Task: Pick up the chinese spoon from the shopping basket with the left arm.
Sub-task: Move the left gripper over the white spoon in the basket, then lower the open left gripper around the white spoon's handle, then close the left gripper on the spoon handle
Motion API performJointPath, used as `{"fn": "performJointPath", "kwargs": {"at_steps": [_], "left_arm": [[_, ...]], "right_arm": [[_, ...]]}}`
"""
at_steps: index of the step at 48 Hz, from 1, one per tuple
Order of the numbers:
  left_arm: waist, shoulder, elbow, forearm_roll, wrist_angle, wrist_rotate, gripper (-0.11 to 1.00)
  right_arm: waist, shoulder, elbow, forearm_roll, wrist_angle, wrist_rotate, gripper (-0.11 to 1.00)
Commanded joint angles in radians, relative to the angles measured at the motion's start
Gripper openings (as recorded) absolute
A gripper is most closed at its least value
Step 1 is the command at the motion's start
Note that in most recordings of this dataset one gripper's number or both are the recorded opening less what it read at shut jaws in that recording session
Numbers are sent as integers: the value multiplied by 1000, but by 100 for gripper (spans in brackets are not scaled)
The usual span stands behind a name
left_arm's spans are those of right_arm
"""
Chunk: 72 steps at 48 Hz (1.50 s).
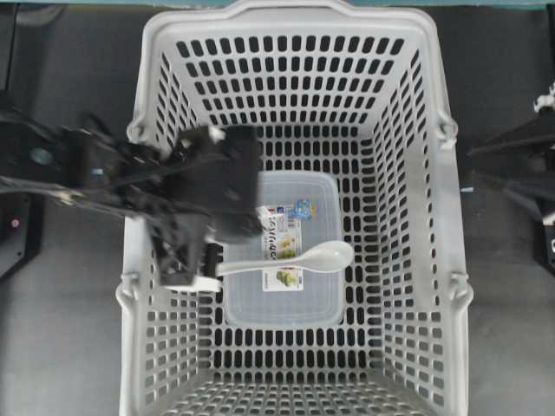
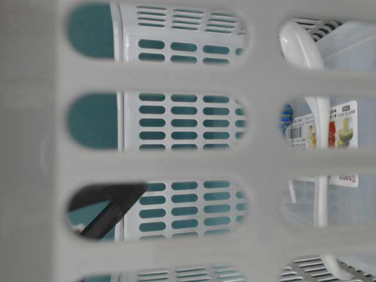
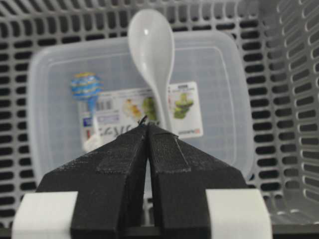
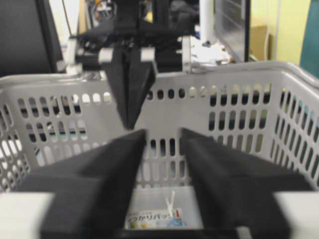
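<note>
Spoon: chinese spoon [image 1: 299, 259] lies on the clear container [image 1: 282, 303] inside the shopping basket [image 1: 408, 260]
Left pincer [image 3: 148, 130]: fingers pressed together, holding nothing, high above the handle end
Right pincer [image 4: 160, 164]: parted, outside the basket
Progress: reach under way; lowering, opening, gripping and lifting remain

The left gripper [image 3: 147, 130] hides the chinese spoon [image 3: 152, 59] handle's end in the wrist view
</note>
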Motion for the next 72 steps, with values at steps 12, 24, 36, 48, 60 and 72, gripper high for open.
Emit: {"fn": "performJointPath", "kwargs": {"at_steps": [12, 24, 36, 48, 60, 72], "left_arm": [[-21, 89, -121, 5, 12, -3, 1], [-43, 178, -167, 3, 91, -5, 59], [-54, 296, -215, 5, 117, -35, 87], [-51, 362, -189, 5, 118, -153, 86], [-48, 365, -150, 5, 107, -152, 86], [-41, 374, -138, 5, 67, -155, 85]], "right_arm": [[-2, 3, -8, 5, -5, 3, 60], [-2, 3, -2, 5, -3, 2, 61], [0, 5, 0, 5, -3, 2, 61], [0, 3, 3, 5, 5, 2, 61], [-2, 3, 6, 5, 11, 2, 61], [0, 3, 12, 5, 11, 3, 61]]}}
